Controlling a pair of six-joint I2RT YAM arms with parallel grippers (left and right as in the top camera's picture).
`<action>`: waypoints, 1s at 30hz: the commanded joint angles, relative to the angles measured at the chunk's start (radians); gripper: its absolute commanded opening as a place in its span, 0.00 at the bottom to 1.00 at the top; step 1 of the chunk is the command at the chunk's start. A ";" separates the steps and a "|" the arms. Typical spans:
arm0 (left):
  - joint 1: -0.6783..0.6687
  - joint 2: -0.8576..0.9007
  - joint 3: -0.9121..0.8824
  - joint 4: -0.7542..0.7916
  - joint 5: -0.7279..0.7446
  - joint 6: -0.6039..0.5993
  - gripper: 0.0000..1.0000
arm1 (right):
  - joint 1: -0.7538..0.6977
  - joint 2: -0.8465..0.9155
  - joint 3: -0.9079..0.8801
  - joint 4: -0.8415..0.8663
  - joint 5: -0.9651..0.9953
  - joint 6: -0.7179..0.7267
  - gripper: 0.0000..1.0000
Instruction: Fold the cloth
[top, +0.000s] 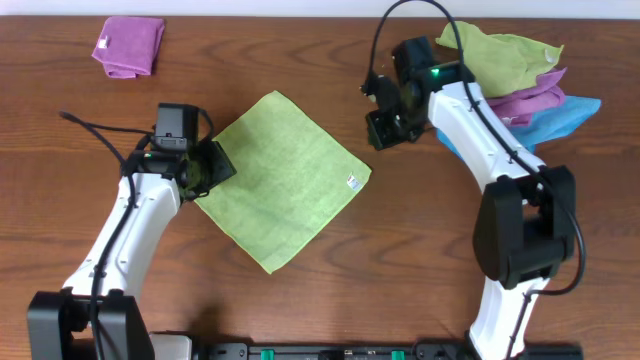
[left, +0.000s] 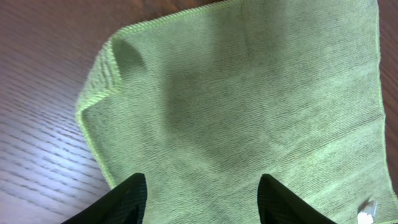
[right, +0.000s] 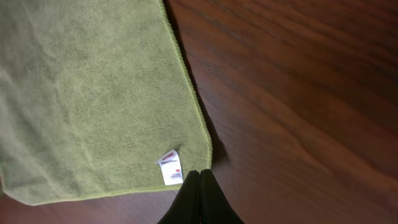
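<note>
The lime-green cloth (top: 285, 180) lies flat on the wooden table, turned like a diamond. Its small white tag (top: 352, 182) is at the right corner. My left gripper (top: 215, 165) is open at the cloth's left corner. In the left wrist view the two fingers (left: 202, 180) straddle the cloth (left: 249, 93), whose far corner is slightly curled. My right gripper (top: 385, 125) is shut and empty, to the upper right of the tag corner. In the right wrist view its closed fingertips (right: 200, 173) sit just beside the tag (right: 170, 167) at the edge of the cloth (right: 93, 93).
A folded purple cloth (top: 130, 45) lies at the far left. A pile at the far right holds an olive-green cloth (top: 500, 55), a purple cloth (top: 535, 100) and a blue cloth (top: 570, 115), just behind the right arm.
</note>
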 joint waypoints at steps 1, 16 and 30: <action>-0.003 0.022 -0.026 0.017 -0.061 -0.058 0.62 | 0.056 0.016 0.002 0.003 0.018 -0.044 0.01; 0.043 0.024 -0.026 0.053 -0.052 -0.079 0.68 | 0.098 0.106 -0.077 0.082 0.150 -0.032 0.02; 0.107 0.024 -0.026 0.081 -0.053 -0.079 0.69 | 0.147 0.132 -0.206 0.054 0.062 0.023 0.02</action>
